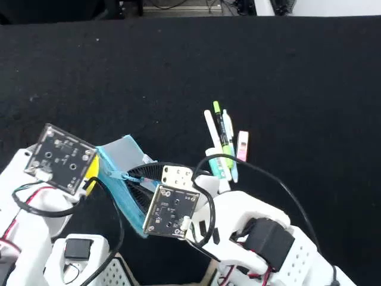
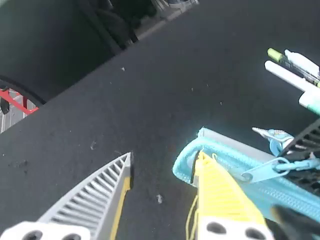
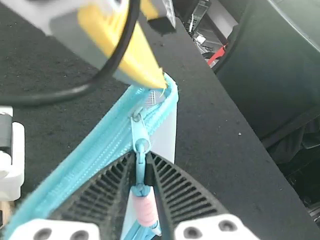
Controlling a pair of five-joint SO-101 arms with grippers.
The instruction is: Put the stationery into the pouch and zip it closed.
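The light-blue pouch (image 1: 122, 156) lies between the two arms. My right gripper (image 3: 143, 161) is shut on the zipper pull (image 3: 140, 145), with its black fingers (image 1: 147, 173) over the pouch's zipper (image 3: 107, 145). The slider sits near the pouch's end. My left gripper (image 2: 162, 159) is open. Its yellow finger (image 2: 217, 195) rests on that end of the pouch (image 2: 235, 155), and its grey finger (image 2: 97, 197) stands apart over bare cloth. Several pens (image 1: 220, 143) and a pink piece (image 1: 242, 146) lie on the table beyond the right gripper, outside the pouch. The pens (image 2: 295, 67) also appear in the left wrist view.
The black tablecloth (image 1: 178, 65) stretches bare to the far edge and to both sides. Cables (image 1: 262, 173) loop over the right arm close to the pens. Both arm bases (image 1: 83, 262) crowd the near edge.
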